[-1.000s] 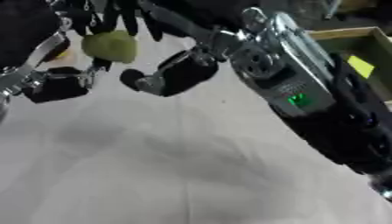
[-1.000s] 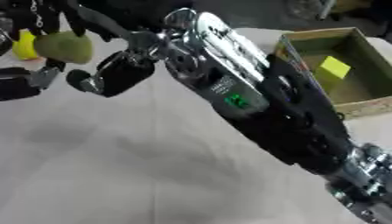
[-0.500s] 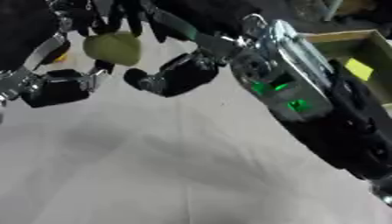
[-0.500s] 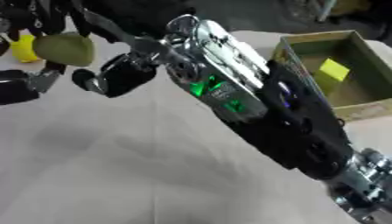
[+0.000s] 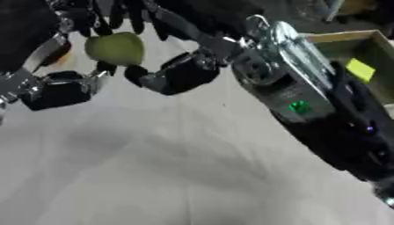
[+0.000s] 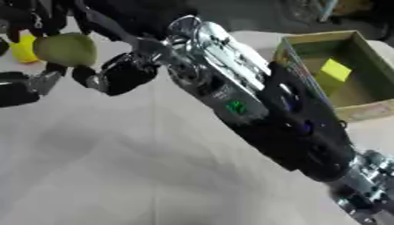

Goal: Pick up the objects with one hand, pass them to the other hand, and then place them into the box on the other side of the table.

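fruit [image 5: 115,49]: oblong, yellow-green | right hand [image 5: 123,17]: fingers curled round it | left hand [image 5: 54,85]: cannot tell

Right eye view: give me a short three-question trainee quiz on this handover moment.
1. True or false: the oblong yellow-green fruit lies on the white table.
2. What lies inside the open cardboard box? A) a yellow block B) a red ball C) nothing
3. Fill in: the right hand has reached across to the table's ____ side.

Key
1. False: the fruit is held up above the table, between the left hand and the right hand.
2. A: a yellow block lies in the box.
3. Left, beside the fruit.
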Controlling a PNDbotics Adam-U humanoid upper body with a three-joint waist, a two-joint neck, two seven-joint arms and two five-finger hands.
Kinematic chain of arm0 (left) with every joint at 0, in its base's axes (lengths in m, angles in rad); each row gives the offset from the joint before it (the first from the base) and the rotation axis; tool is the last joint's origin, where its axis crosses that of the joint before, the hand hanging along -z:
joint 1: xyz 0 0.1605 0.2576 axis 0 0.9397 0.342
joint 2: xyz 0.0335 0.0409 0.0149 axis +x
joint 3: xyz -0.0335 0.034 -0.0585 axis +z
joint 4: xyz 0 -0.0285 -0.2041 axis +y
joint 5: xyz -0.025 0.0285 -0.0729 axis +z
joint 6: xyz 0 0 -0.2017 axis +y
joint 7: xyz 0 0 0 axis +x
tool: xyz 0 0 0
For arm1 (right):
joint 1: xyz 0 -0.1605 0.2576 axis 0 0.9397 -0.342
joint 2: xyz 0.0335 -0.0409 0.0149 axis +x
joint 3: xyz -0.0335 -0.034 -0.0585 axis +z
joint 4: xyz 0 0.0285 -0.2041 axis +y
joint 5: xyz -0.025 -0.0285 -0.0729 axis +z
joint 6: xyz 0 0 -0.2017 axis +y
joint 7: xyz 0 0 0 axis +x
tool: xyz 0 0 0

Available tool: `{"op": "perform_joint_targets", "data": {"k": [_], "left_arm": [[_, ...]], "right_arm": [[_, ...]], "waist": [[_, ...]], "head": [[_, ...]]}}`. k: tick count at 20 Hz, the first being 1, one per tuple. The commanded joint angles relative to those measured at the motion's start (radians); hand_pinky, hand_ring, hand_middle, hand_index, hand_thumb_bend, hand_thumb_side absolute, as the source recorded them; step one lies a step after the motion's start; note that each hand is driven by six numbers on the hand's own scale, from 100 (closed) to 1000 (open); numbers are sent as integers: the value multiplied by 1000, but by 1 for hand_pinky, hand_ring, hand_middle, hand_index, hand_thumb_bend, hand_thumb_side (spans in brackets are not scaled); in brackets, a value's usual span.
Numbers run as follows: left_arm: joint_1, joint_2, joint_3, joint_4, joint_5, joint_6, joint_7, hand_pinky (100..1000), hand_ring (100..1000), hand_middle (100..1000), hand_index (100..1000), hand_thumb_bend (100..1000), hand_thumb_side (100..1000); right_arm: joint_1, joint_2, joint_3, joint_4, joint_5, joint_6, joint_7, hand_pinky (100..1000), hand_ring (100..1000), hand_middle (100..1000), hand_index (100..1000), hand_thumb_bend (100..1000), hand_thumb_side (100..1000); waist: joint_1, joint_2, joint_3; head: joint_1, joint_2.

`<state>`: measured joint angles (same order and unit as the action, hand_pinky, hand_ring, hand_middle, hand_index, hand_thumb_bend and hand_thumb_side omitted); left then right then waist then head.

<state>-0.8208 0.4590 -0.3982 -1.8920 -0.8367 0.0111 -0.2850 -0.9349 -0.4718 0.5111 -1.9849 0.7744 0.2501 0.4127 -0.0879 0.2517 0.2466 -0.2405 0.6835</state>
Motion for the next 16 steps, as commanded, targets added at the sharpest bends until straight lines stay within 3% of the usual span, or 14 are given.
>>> {"op": "perform_joint_targets", "data": {"k": [1,16], "left_arm": [[-17,3,13,-25,14,3,-4,382,519,529,580,100,100],[-19,-2,17,-47,38,12,-5,377,515,528,579,100,100]], "right_arm": [[-11,-7,-12,-15,9,0,-2,100,396,491,697,385,189],[-8,-9,-12,-15,28,-4,15,100,403,488,687,388,161]], "waist": [[11,-31,0],[11,-33,6]], "head": [[-3,-10],[-2,-9]]}}
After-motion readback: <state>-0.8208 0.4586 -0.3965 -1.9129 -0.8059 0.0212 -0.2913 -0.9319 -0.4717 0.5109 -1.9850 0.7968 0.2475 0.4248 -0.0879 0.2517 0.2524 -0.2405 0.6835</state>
